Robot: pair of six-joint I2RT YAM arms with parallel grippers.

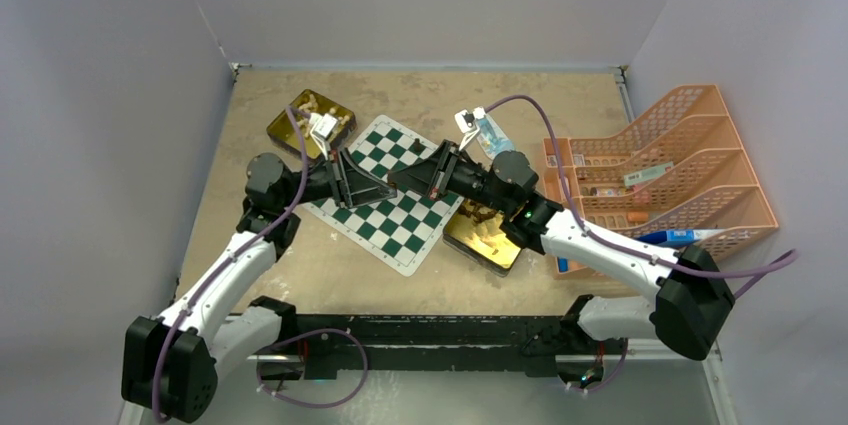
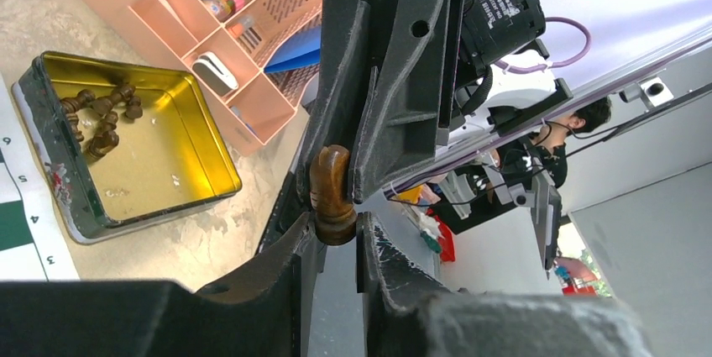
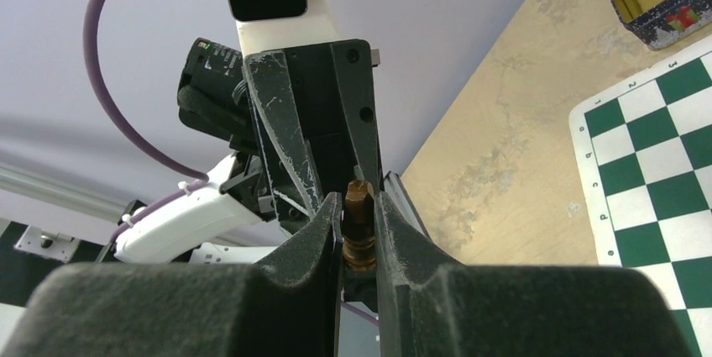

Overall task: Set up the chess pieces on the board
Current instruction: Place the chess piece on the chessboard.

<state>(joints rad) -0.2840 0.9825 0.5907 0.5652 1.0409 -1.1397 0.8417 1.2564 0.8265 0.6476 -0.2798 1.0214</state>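
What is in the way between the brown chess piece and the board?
Nothing I can see. The left hand and the right hand both pinch the brown chess piece in the air over the board. They hide the squares right underneath.

Thin dark-green-and-white checked chessboard mat [image 1: 400, 227], flat and skewed, with one small dark brown chess piece [image 2: 332, 197] held above it.
The chess piece is pinched at both ends, by the left gripper [image 2: 334, 229] and the right gripper [image 3: 359, 244], over the mat's middle. More dark brown pieces [image 2: 101, 118] lie jumbled in a gold tin [image 2: 168, 160] just beside the mat's near-right edge. Cream-white pieces [image 1: 318, 105] sit in a second gold tin [image 1: 285, 127] by its far-left edge.
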